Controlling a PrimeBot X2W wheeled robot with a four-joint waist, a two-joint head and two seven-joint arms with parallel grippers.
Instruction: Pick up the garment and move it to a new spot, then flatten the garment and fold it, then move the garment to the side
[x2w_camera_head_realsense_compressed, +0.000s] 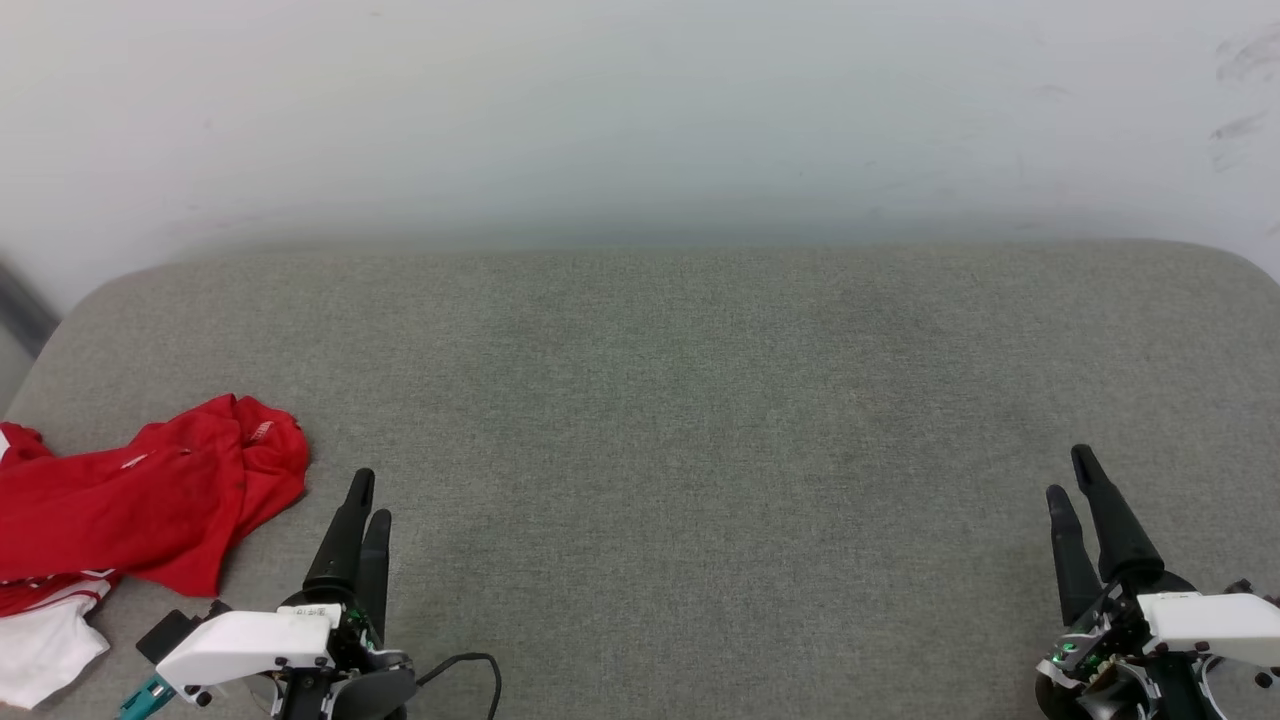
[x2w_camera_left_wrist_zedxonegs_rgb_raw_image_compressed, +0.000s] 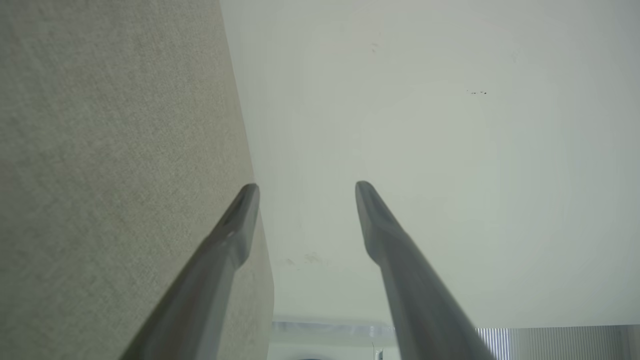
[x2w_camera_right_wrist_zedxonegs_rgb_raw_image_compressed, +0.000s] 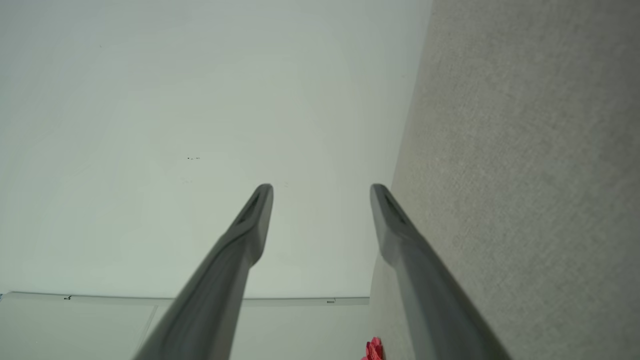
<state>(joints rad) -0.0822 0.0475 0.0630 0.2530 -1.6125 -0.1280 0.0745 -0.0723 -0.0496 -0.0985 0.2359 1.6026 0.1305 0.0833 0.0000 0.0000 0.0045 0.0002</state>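
Note:
The garment (x2w_camera_head_realsense_compressed: 150, 500) lies crumpled at the left edge of the grey fabric surface (x2w_camera_head_realsense_compressed: 700, 420), red with a white sleeve at the lower left. A small red scrap of the garment (x2w_camera_right_wrist_zedxonegs_rgb_raw_image_compressed: 372, 350) also shows at the bottom of the right wrist view. My left gripper (x2w_camera_head_realsense_compressed: 371, 495) rests just right of the heap, apart from it. In the left wrist view the left gripper (x2w_camera_left_wrist_zedxonegs_rgb_raw_image_compressed: 307, 186) stands open with nothing between its fingers. My right gripper (x2w_camera_head_realsense_compressed: 1068, 472) sits at the far lower right, and in its wrist view the right gripper (x2w_camera_right_wrist_zedxonegs_rgb_raw_image_compressed: 321, 187) is open and holds nothing.
A pale wall (x2w_camera_head_realsense_compressed: 640, 120) rises behind the surface's rounded far edge. A black cable (x2w_camera_head_realsense_compressed: 470, 665) loops beside the left wrist. Bare grey fabric stretches between the two grippers.

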